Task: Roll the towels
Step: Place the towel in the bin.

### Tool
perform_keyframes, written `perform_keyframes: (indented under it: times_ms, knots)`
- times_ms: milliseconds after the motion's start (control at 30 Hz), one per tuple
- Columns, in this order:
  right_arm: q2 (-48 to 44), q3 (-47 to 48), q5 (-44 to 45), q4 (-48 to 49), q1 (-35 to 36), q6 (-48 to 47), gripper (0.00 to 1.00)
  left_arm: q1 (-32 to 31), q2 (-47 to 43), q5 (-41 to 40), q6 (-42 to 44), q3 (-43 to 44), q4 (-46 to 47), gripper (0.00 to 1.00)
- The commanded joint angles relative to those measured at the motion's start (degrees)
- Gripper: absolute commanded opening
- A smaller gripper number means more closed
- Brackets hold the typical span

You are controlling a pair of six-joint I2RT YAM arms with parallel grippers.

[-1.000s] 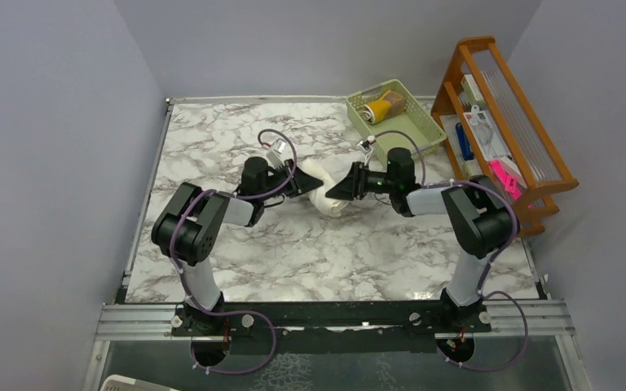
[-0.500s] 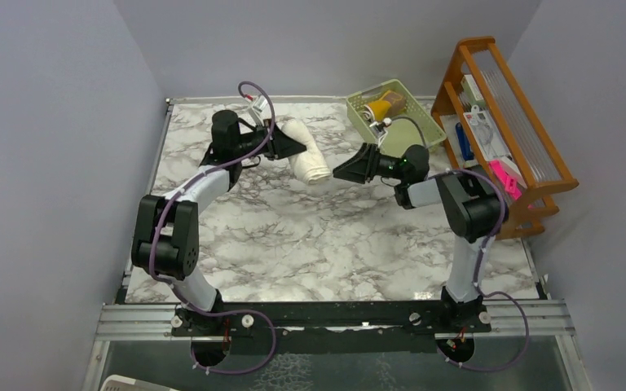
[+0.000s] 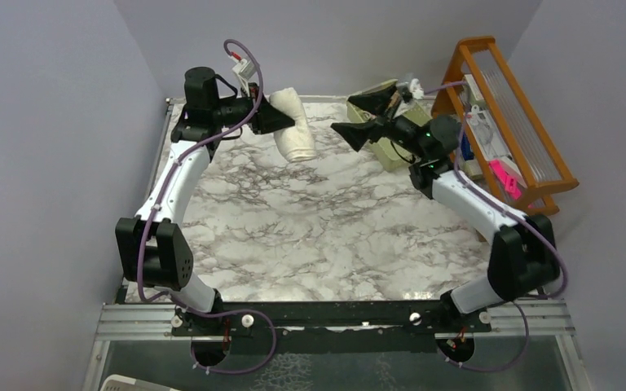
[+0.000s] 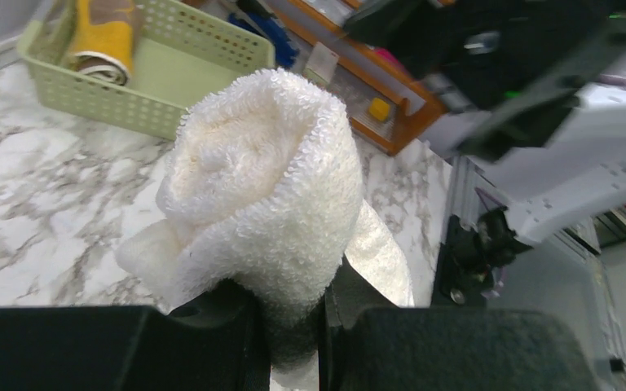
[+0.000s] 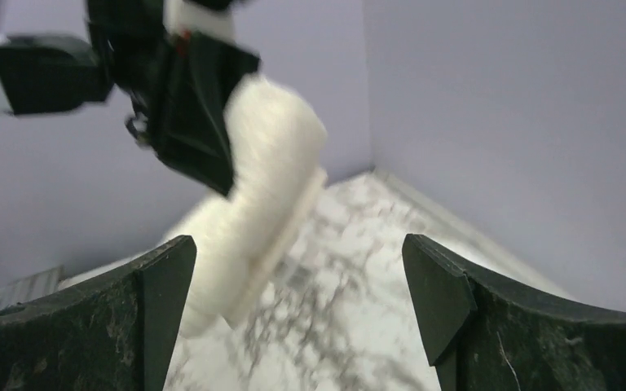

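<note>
Your left gripper (image 3: pixel 279 120) clamps the cream-white rolled terry towel (image 3: pixel 295 134), upper centre; squeeze firmly lest it unroll. Right gripper (image 3: pixel 357 116) gapes empty.

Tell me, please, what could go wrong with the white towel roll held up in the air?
The cream towel roll hangs from the left jaws by its middle, so it may slip or unroll; a loose flap shows. The right jaws stand open and apart from it, giving no support.
</note>
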Motion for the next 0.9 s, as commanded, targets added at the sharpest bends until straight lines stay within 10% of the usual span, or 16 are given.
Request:
perform_keyframes:
  times_ms: [0, 100, 367, 867]
  knots:
    - [10.8, 2.7, -15.8, -2.8, -1.3, 8.4, 1.0, 0.4, -1.5, 14.7, -3.5, -1.5, 6.2, 0.11]
    - [13.9, 0.5, -23.1, 12.0, -3.2, 18.1, 1.0, 0.4, -2.9, 19.7, -13.6, -4.8, 20.0, 0.11]
    - [31.6, 11.0, -36.1, 54.3, -3.8, 61.0, 1.0, -1.3, -4.6, 23.2, -12.8, -6.3, 21.4, 0.12]
    - [31.3, 12.2, -32.9, 55.0, -1.3, 61.6, 1.0, -7.6, -2.1, 21.3, -11.4, -3.8, 21.6, 0.1]
